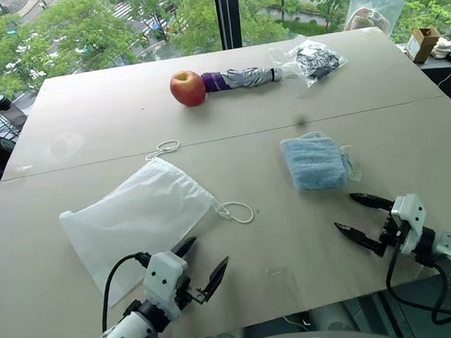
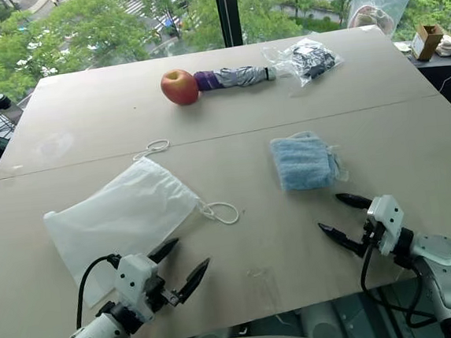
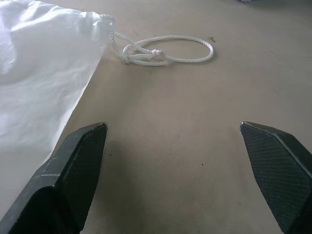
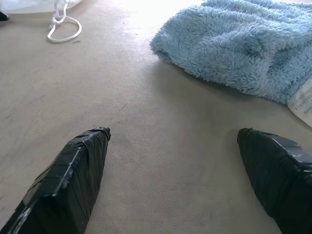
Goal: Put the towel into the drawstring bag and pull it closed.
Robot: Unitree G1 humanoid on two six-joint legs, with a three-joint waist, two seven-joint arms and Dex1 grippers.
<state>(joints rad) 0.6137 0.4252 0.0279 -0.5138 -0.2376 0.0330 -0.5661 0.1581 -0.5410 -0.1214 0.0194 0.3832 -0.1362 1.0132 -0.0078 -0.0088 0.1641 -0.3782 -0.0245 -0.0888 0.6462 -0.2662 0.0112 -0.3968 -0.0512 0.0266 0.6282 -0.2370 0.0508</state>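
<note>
step: judged as the opening step, towel not yet picked up, bag untouched.
towel (image 1: 315, 161): light-blue, folded, flat on the table (image 1: 294, 234), robot's right half; small white label sticks out at its right edge.
bag (image 1: 139, 218): white drawstring bag flat on the table, left half, mouth toward centre; one cord loop (image 1: 234, 211) at the near corner of the mouth, 2nd loop (image 1: 163, 148) at the far corner.
L gripper (image 1: 201, 266): fingers spread wide, nothing held, low over the table just beside the bag's near edge, pointing toward the near cord loop.
R gripper (image 1: 362, 217): fingers spread wide, empty, near the towel's front edge but apart from it.
how-to, towel: prob. best w/ R gripper; come in low at the front edge, pinch thru all folded layers, not just the top ply, else it unfolds & won't fit the mouth.
how-to, bag: mouth looks flat & shut; L gripper likely needs to lift the upper hem only, so an opening forms. Thin fabric, easy to grab both layers by mistake.
risk: bag is light, may slide when towel pushes in; hold hem firm.
clutter: apple (image 1: 188, 88), umbrella (image 1: 241, 78), clear plastic bag (image 1: 311, 61) at far side, well apart, no obstacle.
close-up later: pull both cord loops apart, opposite ways.
</note>
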